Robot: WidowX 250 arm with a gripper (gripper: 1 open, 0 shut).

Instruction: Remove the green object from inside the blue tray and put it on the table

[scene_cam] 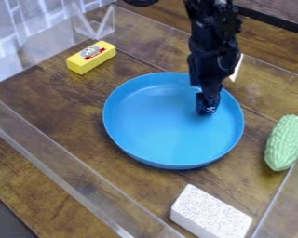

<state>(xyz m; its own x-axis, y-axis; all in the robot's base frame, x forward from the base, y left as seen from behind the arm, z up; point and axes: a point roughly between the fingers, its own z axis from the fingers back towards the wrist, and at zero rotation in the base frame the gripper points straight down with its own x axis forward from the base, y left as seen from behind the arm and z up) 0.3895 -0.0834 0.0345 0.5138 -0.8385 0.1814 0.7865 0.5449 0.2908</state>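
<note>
The green object [286, 141], a light green bumpy oval, lies on the dark wooden table [52, 116] at the right edge, just outside the blue tray [152, 130]. The round tray sits mid-table with nothing lying in it. My black gripper [208, 109] points steeply down over the tray's right inner part, its tips at or just above the tray floor. It is open and nothing shows between its fingers. It stands well to the left of the green object, apart from it.
A yellow block [90, 58] with a red mark lies at the back left. A white speckled sponge [211, 212] sits near the front, below the tray. Clear plastic walls [46, 158] border the front and left of the workspace.
</note>
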